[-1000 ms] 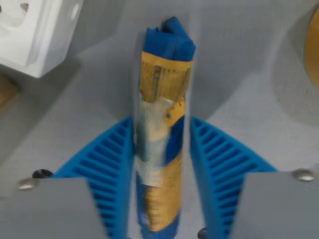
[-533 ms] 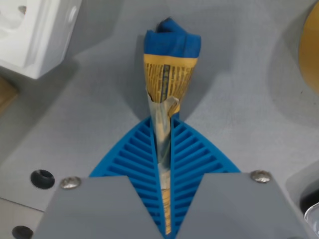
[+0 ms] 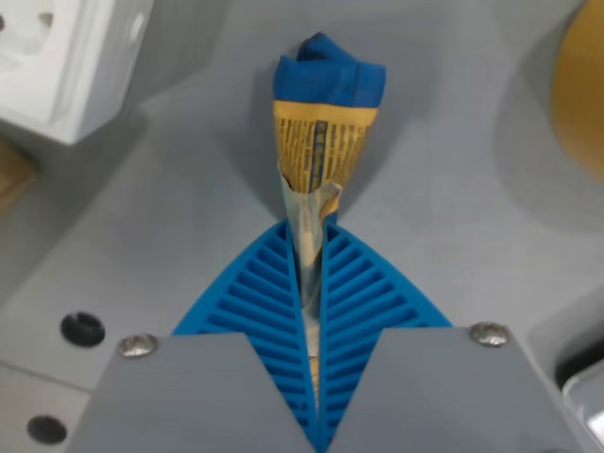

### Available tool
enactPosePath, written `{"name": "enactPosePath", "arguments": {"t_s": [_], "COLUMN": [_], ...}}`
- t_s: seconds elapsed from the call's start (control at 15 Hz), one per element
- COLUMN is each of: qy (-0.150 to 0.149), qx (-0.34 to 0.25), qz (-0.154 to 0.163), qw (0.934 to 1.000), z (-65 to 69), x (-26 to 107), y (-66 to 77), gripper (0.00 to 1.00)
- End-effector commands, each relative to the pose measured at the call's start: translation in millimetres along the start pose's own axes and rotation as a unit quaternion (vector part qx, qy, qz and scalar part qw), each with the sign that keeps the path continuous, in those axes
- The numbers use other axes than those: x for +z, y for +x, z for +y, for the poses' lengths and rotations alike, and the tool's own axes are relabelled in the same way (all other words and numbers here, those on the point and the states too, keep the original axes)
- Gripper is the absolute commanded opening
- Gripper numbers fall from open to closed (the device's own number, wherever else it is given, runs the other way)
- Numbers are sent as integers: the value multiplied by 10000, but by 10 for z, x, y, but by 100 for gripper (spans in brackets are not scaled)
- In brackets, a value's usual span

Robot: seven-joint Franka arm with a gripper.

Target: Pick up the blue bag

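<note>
With its blue ribbed fingers (image 3: 255, 302) pressed together on the bag (image 3: 324, 142), the end effector (image 3: 310, 311) has the grasp made: in the wrist view the jaws stand all but closed, only the bag's flattened middle between them. A second ago they stood wide apart on either side of the full, rounded bag; half a second ago they had already closed and pinched it thin. Since then little differs: the grip holds and the whole scene has slid slightly, which is the camera moving. The bag's blue top and yellow printed band stick out beyond the fingertips, over the grey surface (image 3: 444, 189). I judge the lift is starting. A white block (image 3: 66, 57) sits at the surface's far left edge.
</note>
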State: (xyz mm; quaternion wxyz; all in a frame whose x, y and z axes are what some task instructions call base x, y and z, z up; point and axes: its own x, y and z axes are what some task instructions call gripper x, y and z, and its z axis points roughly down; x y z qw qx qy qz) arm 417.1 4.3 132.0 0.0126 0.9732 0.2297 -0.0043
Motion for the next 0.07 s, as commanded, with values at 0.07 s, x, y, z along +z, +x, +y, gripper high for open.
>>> {"name": "enactPosePath", "arguments": {"t_s": [0.07], "qy": [-221], "qx": [-125], "qz": [192], "qw": [9995], "z": [-14], "x": [-332], "y": [-126], "gripper": [0]}}
